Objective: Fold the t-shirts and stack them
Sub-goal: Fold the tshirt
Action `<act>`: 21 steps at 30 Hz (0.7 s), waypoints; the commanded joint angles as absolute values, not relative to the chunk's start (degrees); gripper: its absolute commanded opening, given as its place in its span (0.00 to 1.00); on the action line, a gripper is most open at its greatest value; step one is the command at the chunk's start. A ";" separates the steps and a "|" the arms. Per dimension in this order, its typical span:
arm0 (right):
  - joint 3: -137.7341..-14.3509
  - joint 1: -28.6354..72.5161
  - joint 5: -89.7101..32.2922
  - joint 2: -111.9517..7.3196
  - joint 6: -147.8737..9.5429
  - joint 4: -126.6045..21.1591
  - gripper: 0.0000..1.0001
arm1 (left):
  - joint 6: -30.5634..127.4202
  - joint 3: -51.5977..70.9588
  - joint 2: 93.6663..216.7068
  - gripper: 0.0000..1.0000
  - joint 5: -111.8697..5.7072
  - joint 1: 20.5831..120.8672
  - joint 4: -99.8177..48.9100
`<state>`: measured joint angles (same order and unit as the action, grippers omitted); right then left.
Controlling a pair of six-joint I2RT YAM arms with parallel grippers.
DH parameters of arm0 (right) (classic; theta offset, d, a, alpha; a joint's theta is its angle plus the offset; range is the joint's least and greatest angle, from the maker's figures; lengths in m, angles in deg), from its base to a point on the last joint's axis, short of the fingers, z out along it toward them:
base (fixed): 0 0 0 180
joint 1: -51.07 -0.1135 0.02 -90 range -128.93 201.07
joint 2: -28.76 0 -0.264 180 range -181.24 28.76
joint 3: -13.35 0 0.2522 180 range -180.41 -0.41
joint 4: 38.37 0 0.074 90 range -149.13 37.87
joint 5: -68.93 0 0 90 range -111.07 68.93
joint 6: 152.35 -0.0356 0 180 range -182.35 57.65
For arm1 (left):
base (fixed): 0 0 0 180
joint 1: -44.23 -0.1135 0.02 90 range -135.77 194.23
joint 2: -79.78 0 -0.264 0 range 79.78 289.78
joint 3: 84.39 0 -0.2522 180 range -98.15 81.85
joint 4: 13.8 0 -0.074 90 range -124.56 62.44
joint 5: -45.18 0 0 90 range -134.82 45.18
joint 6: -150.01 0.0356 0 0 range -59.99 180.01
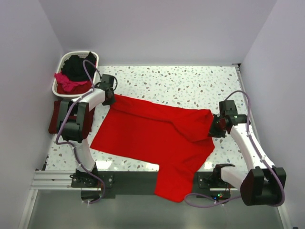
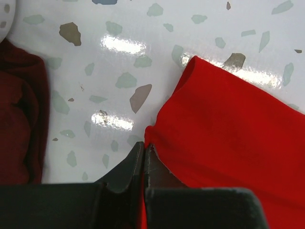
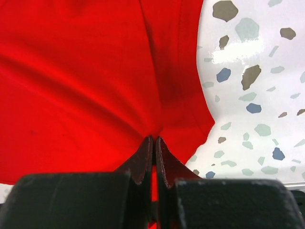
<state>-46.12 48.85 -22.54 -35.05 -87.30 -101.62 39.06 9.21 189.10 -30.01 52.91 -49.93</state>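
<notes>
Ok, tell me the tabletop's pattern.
The glossy white tabletop is speckled with grey, brown and blue chips; right wrist view shows it best.

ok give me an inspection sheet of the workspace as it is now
surface: speckled white table, glossy
job's things: red t-shirt spread out, one part hanging over the near edge; maroon t-shirt at the left edge; black t-shirt and pink t-shirt in the basket
clutter: nothing seen
tools: left tool shut on the red t-shirt's edge; right tool shut on the red t-shirt
cables: purple cables loop along both arms
surroundings: plain white walls
</notes>
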 commanded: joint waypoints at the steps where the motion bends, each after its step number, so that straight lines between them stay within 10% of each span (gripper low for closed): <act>1: -48.57 48.96 -22.65 -32.32 -88.89 -103.45 0.00 | 39.00 7.93 187.62 0.00 -27.07 52.31 -48.56; 21: -46.90 48.96 -20.37 -28.54 -90.83 -104.16 0.00 | 34.26 9.77 182.96 0.00 -28.91 52.49 -53.66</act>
